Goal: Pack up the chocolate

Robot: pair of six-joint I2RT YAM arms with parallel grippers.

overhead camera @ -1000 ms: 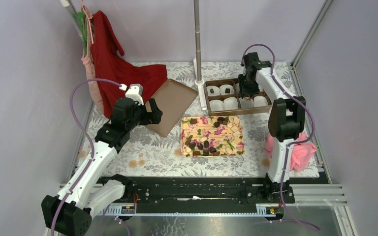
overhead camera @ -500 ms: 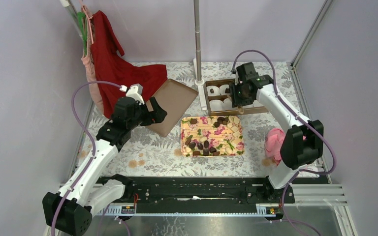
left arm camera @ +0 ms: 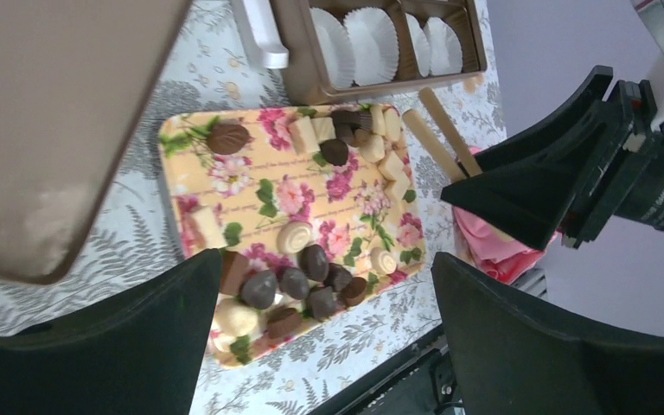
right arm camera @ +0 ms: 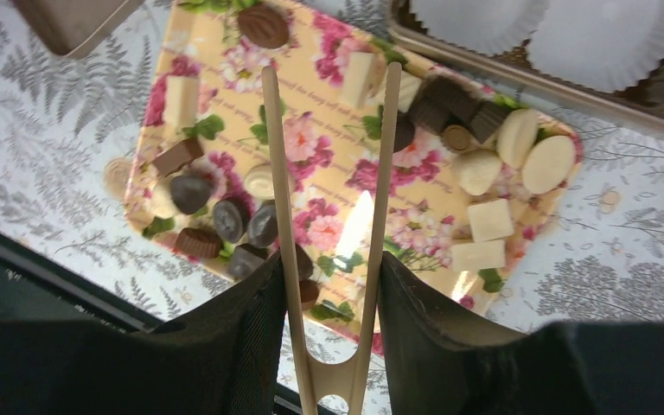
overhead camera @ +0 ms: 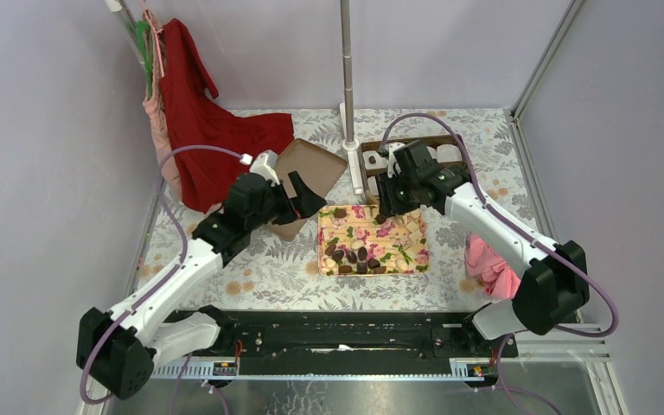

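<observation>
Right wrist view: right gripper (right arm camera: 330,268) clamps wooden tongs (right arm camera: 277,164), tips parted above the chocolate (right arm camera: 228,220) on a floral tray (right arm camera: 337,173) mid-counter; left gripper (left arm camera: 324,264) gapes wide, empty.

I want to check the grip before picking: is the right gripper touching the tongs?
Touching. In the right wrist view, the right gripper has its fingers pressed against both outer sides of the tongs, with no gap.

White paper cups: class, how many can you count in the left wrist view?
4 white paper cups in one row inside the brown box: leftmost, second, third, rightmost. More may be hidden past the picture's top edge.
</observation>
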